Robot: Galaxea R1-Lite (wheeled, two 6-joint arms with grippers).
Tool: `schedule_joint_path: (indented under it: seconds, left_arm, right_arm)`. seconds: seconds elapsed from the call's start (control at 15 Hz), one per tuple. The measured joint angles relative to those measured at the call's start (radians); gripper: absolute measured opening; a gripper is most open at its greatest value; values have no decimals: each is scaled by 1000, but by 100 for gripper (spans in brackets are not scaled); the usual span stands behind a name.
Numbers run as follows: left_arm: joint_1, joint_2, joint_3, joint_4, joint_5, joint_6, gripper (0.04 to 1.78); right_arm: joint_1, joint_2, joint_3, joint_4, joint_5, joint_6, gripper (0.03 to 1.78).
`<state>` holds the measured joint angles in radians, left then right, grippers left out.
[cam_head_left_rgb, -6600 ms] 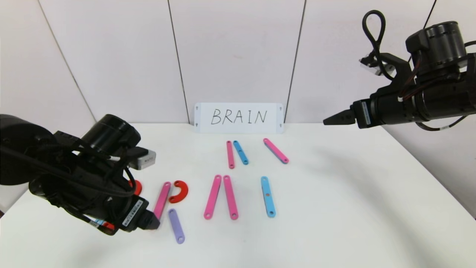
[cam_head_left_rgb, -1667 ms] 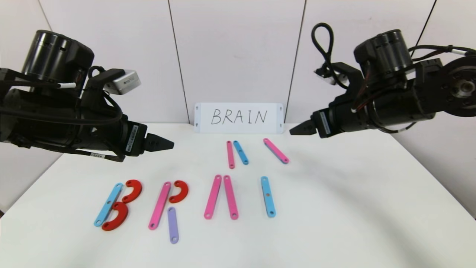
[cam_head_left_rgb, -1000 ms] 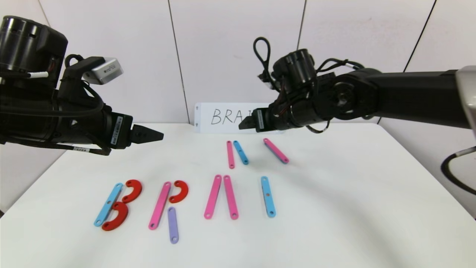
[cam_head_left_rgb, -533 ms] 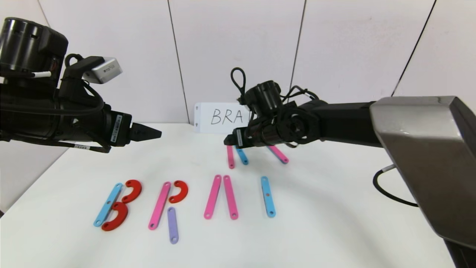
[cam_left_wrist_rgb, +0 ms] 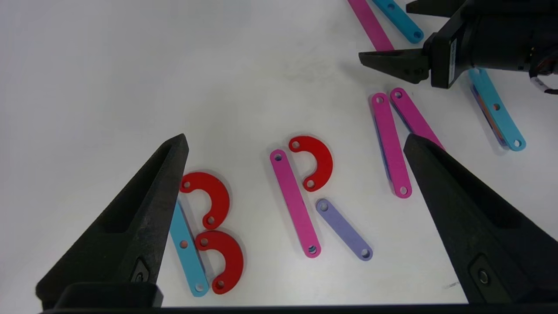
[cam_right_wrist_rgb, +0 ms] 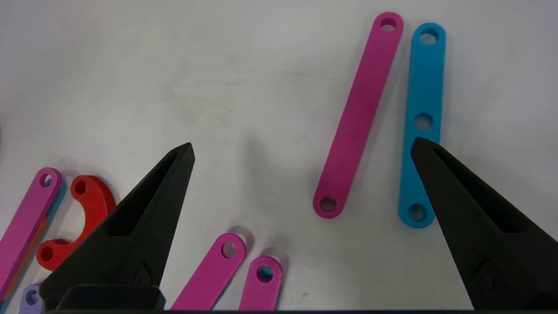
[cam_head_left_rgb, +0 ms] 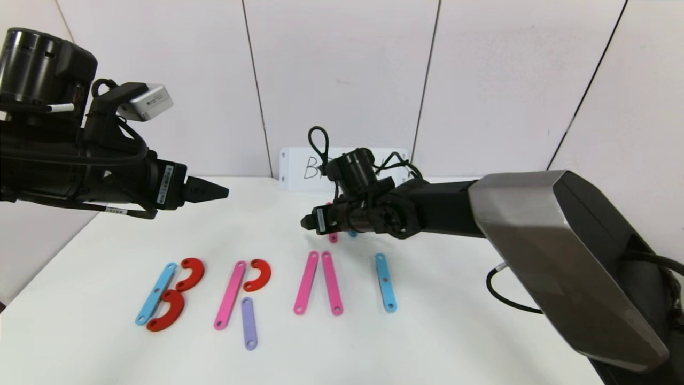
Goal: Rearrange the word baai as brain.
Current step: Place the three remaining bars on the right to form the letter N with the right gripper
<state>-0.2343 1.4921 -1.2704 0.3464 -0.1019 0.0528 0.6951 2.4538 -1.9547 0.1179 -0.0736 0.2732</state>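
Note:
The word lies along the front of the white table [cam_head_left_rgb: 481, 321]. A blue strip [cam_head_left_rgb: 155, 293] and two red curves [cam_head_left_rgb: 191, 271] make B. A pink strip [cam_head_left_rgb: 230, 294], a red curve [cam_head_left_rgb: 258, 274] and a purple strip [cam_head_left_rgb: 249, 322] make R. Two pink strips [cam_head_left_rgb: 305, 282] lean together, and a blue strip [cam_head_left_rgb: 385, 282] stands alone. My right gripper [cam_head_left_rgb: 305, 222] is open and empty, low over a loose pink strip [cam_right_wrist_rgb: 359, 113] and a loose blue strip [cam_right_wrist_rgb: 422, 122] behind the word. My left gripper [cam_head_left_rgb: 222, 191] is open and empty, raised above B and R [cam_left_wrist_rgb: 296, 137].
A white card [cam_head_left_rgb: 291, 168] with handwriting stands at the back wall, mostly hidden by my right arm [cam_head_left_rgb: 454, 208]. That arm stretches across the table's right half and hides a third loose strip. The table's left edge [cam_head_left_rgb: 32, 289] is near B.
My right arm has swung in from the right and come down over the loose strips at the back middle. My left arm rose from R earlier and has since barely moved. The purple strip has turned slightly.

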Motion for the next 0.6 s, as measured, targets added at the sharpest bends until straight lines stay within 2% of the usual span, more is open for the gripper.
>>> schedule_joint_path:
  seconds: [0.27, 0.4, 0.6]
  left_arm:
    - [0, 2, 0, 0, -2, 0, 173]
    - [-2, 3, 0, 0, -2, 0, 173]
    - [-2, 6, 0, 0, -2, -1, 173]
  right_arm:
    - [15, 43, -2, -48, -27, -5, 174]
    - [16, 59, -4, -83, -60, -7, 174]
    - [26, 78, -5, -101, -71, -10, 174]
